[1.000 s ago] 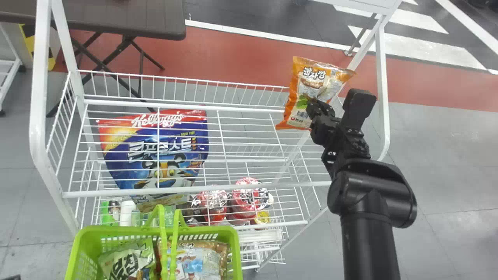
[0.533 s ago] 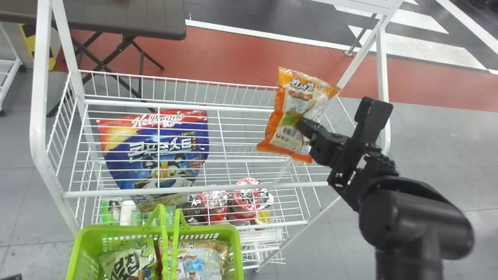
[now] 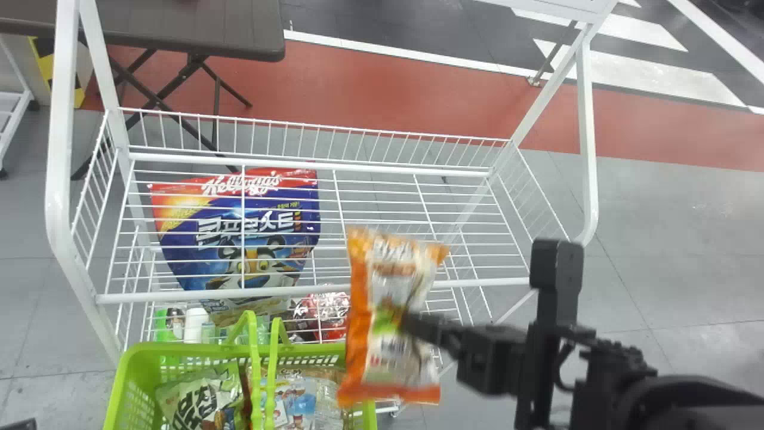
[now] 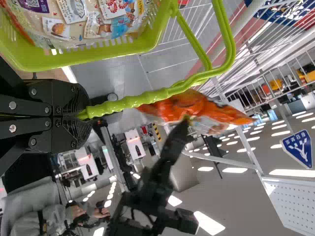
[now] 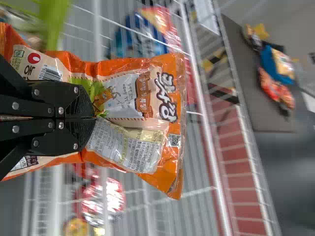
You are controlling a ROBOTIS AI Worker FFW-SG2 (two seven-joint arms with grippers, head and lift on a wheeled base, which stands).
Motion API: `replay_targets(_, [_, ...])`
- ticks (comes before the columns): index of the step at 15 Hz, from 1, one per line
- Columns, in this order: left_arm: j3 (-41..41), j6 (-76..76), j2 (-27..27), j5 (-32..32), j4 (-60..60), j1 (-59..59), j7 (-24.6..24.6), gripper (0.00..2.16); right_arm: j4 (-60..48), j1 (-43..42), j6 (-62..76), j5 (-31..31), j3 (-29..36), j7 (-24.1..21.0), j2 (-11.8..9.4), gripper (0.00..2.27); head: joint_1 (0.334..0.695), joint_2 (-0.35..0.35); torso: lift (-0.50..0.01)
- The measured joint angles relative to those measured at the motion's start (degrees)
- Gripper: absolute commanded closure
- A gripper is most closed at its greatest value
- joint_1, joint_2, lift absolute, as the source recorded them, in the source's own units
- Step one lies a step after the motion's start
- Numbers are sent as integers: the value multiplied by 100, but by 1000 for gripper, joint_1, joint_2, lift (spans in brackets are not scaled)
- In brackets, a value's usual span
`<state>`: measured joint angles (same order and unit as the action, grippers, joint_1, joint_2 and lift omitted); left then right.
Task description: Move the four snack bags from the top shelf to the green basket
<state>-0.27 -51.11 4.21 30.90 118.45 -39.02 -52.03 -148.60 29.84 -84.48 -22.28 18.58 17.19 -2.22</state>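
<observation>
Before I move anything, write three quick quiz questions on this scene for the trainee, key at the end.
1. Multiple choice. The right gripper is holding:
A) nothing
B) the orange snack bag
C) a bottle
2. True or false. The jaws of the left gripper are shut on the basket handle.
3. Fill in "above" or "below". The blue cereal bag is ___ the wires of the top shelf.

Key: 1 B; 2 true; 3 below
</observation>
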Motion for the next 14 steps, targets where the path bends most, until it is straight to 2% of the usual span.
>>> replay_targets(3, [-18,0,-25,-39,-1,0,8,1582,38,416,-508,-186,-64,264,37,2243,695,-350,0])
replay_targets(8, [-33,-1,-36,-83,22,-24,3,1582,415,610,-365,-263,-584,253,46,2240,695,-350,0])
replay_targets(12, [-30,-3,-25,-85,68,-51,0,1582,579,567,371,227,-1338,-59,37,2240,695,-343,0])
replay_targets(14, [-29,-4,-25,-84,72,-52,0,1582,680,552,947,576,-1693,-174,29,2240,695,-297,0])
